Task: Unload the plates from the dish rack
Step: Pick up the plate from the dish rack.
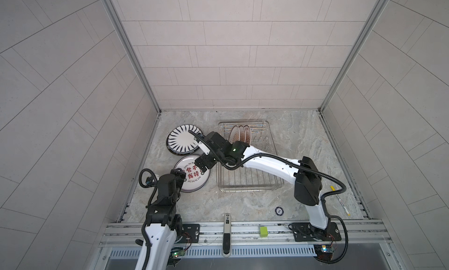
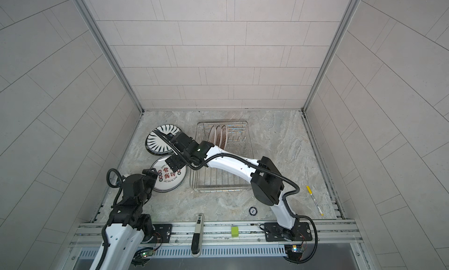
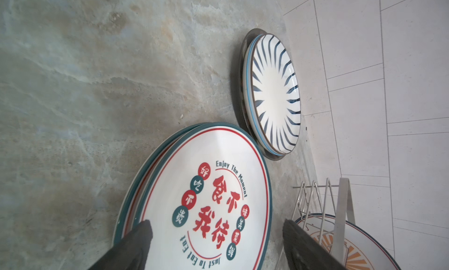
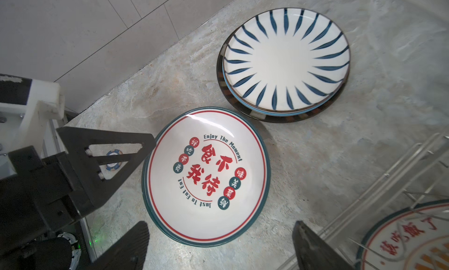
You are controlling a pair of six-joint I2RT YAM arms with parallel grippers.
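Note:
The wire dish rack (image 1: 252,181) (image 2: 218,183) holds three plates (image 1: 240,134) (image 2: 218,136) upright at its far end. To its left, a black-striped plate (image 1: 182,140) (image 4: 284,60) lies on top of a stack. Nearer, a plate with red Chinese characters (image 1: 194,181) (image 3: 218,183) (image 4: 209,174) lies flat on another like it. My left gripper (image 3: 216,222) (image 1: 179,172) is open just over this plate's left rim and holds nothing. My right gripper (image 4: 220,223) (image 1: 203,164) is open and empty, hovering between that plate and the rack.
A yellow pen (image 1: 340,200) lies near the right wall. A round token (image 1: 279,211) sits near the front edge. A green block (image 1: 263,231) and a black-and-white tool (image 1: 227,234) rest on the front rail. Tiled walls close in three sides.

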